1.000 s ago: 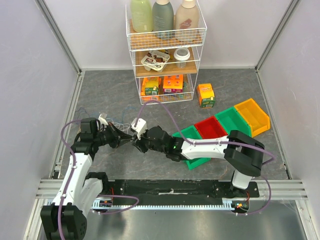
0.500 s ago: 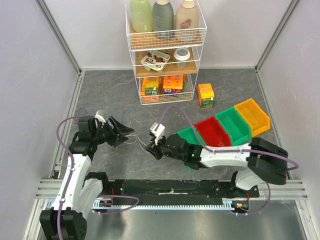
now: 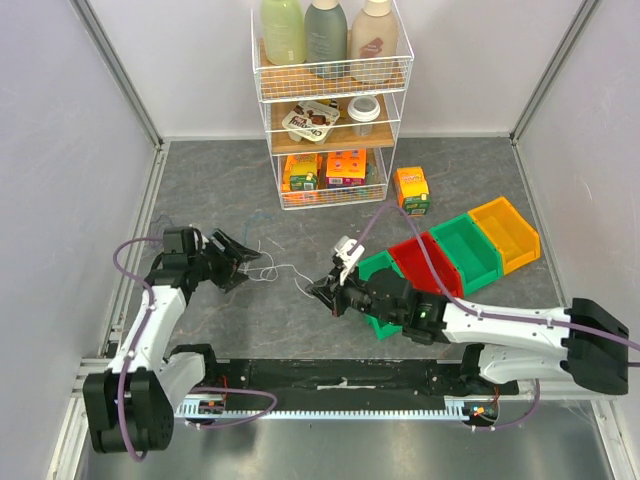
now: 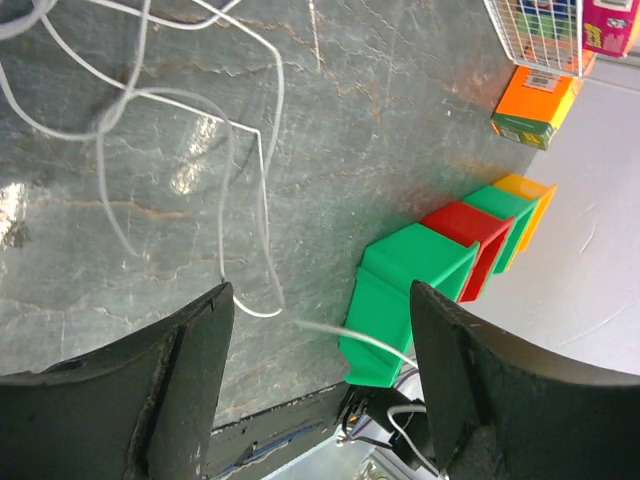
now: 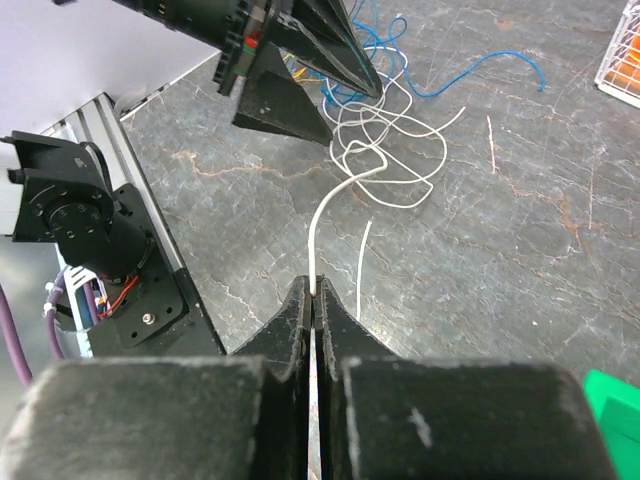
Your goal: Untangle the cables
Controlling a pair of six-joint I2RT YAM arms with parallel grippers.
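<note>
The cables (image 3: 262, 268) lie in a loose tangle on the grey table between the two arms. In the right wrist view the white loops (image 5: 385, 160) lie beside blue strands (image 5: 470, 72). My right gripper (image 3: 318, 290) is shut on one white cable (image 5: 318, 225). That cable runs slackly from its fingertips (image 5: 314, 285) back to the tangle. My left gripper (image 3: 250, 262) stands open at the tangle's left side with nothing between its fingers (image 4: 200, 340). White strands (image 4: 262, 180) lie on the table just ahead of the left gripper (image 4: 320, 320).
A wire shelf rack (image 3: 330, 120) with bottles and boxes stands at the back. An orange box (image 3: 411, 190) sits to its right. Green (image 3: 385, 290), red (image 3: 420, 255), green (image 3: 465, 240) and yellow (image 3: 505, 230) bins run diagonally behind the right arm.
The left gripper opened, let go and drew back left. The right gripper closed on the white cable and pulled it right and up, away from the tangle.
</note>
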